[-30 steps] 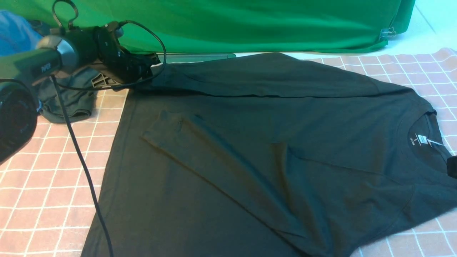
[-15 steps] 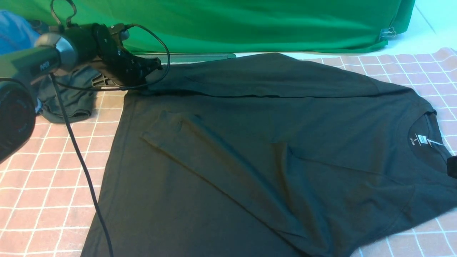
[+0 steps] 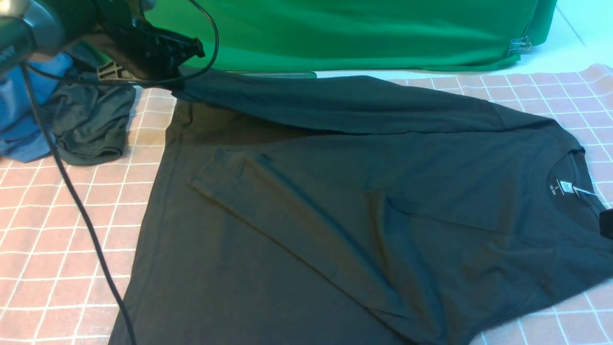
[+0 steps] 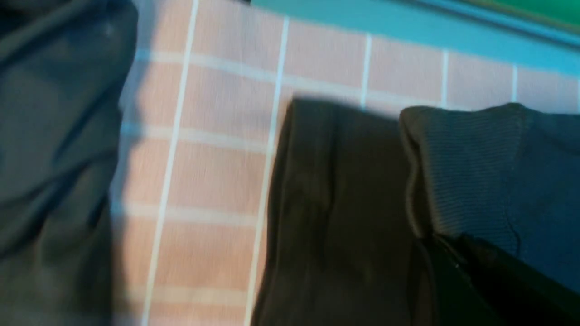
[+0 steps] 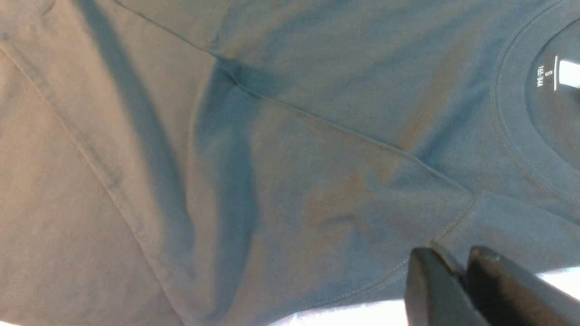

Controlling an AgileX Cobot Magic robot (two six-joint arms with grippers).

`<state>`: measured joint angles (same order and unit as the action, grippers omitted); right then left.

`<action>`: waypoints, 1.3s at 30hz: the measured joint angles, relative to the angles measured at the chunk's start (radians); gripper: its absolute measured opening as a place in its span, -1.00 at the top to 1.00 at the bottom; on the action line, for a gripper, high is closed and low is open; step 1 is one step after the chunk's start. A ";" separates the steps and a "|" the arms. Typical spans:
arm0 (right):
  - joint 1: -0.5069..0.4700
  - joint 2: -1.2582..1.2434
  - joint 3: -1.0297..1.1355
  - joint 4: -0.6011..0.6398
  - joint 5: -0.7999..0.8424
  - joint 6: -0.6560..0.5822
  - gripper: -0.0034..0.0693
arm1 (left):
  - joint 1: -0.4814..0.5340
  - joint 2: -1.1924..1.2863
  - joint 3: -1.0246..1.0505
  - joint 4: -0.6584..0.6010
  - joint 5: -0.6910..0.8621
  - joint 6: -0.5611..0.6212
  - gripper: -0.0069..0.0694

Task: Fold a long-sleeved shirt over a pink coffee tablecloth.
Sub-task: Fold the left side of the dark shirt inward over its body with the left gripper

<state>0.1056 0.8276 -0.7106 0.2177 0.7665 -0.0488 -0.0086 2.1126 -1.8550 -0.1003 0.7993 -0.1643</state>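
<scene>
2 grippers are mine here. My left gripper [image 4: 453,253] is pinching the cuff end of 1 sleeve of the long-sleeved shirt [image 3: 306,220] at the far left, lifting it a little above the shirt's body. The fingertips of my right gripper [image 5: 448,262] sit close to each other near the right-hand, near-side shoulder seam; I cannot tell whether they meet. The shirt lies over the pink coffee tablecloth [image 3: 62,230], neckline to the right, its other sleeve folded diagonally across it.
</scene>
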 joint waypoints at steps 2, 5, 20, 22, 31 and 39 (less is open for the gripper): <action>0.000 0.000 0.000 0.000 -0.005 0.000 0.51 | 0.000 -0.036 0.000 0.000 0.081 0.000 0.74; 0.000 0.000 0.000 -0.005 -0.011 0.000 0.51 | 0.000 -0.074 0.000 -0.001 0.169 0.000 0.74; 0.000 0.000 0.000 -0.012 -0.062 0.000 0.51 | 0.000 -0.308 0.289 -0.031 0.279 -0.025 0.74; 0.000 0.000 0.000 -0.012 -0.072 0.000 0.51 | 0.000 -0.341 0.350 -0.039 0.267 -0.033 0.74; 0.000 0.000 0.000 -0.024 -0.080 0.000 0.51 | 0.000 -0.410 0.499 -0.034 0.234 -0.061 0.74; 0.000 0.004 0.000 -0.026 -0.080 0.000 0.51 | 0.000 -0.420 0.506 -0.038 0.269 -0.082 0.74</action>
<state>0.1056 0.8313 -0.7106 0.1915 0.6863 -0.0488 -0.0086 1.6924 -1.3492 -0.1381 1.0681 -0.2462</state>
